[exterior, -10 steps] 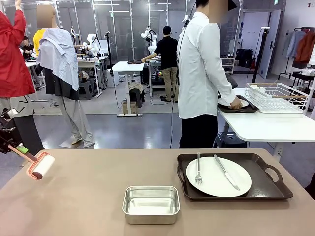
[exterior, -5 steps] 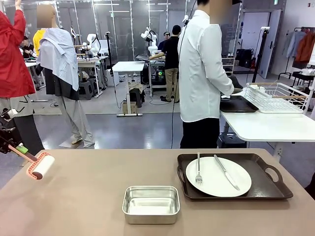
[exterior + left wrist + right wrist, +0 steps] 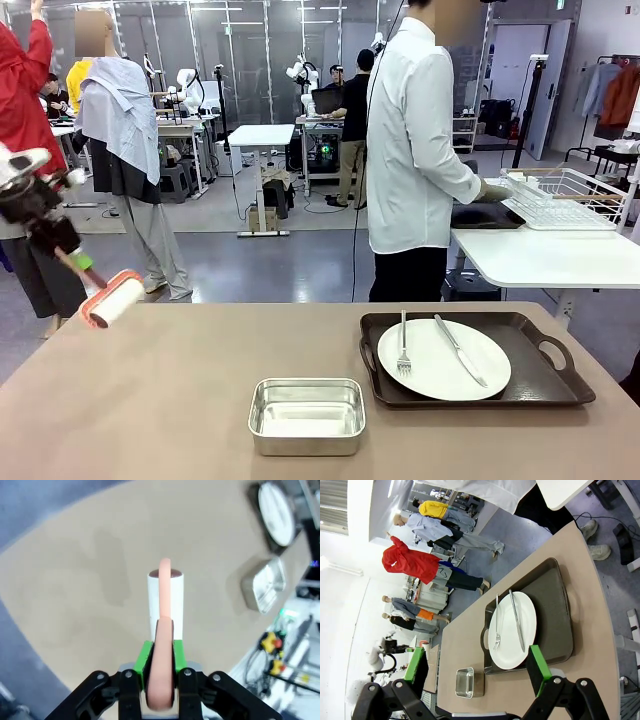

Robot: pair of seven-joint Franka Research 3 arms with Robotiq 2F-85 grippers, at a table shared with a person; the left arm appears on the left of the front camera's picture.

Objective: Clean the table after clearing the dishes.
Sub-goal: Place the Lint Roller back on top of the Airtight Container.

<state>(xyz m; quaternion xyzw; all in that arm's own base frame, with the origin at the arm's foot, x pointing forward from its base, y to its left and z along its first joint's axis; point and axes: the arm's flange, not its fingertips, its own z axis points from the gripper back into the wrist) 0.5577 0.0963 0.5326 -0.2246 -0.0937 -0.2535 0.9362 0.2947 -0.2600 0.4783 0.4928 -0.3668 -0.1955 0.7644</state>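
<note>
The tray (image 3: 535, 365) is set on the right of the brown table (image 3: 180, 400), its long axis across it. On it the plate (image 3: 440, 378) is laid, with the fork (image 3: 403, 345) and knife (image 3: 458, 350) pointing toward the near edge. A lint roller (image 3: 112, 298) is clamped in the closed left gripper (image 3: 68, 250) over the far left corner. The right gripper (image 3: 476, 656) is spread wide, with nothing held. A workshop floor is seen behind.

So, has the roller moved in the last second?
Yes. The roller in the left pincer has risen and shifted right, from over the table to level with its far edge.
</note>
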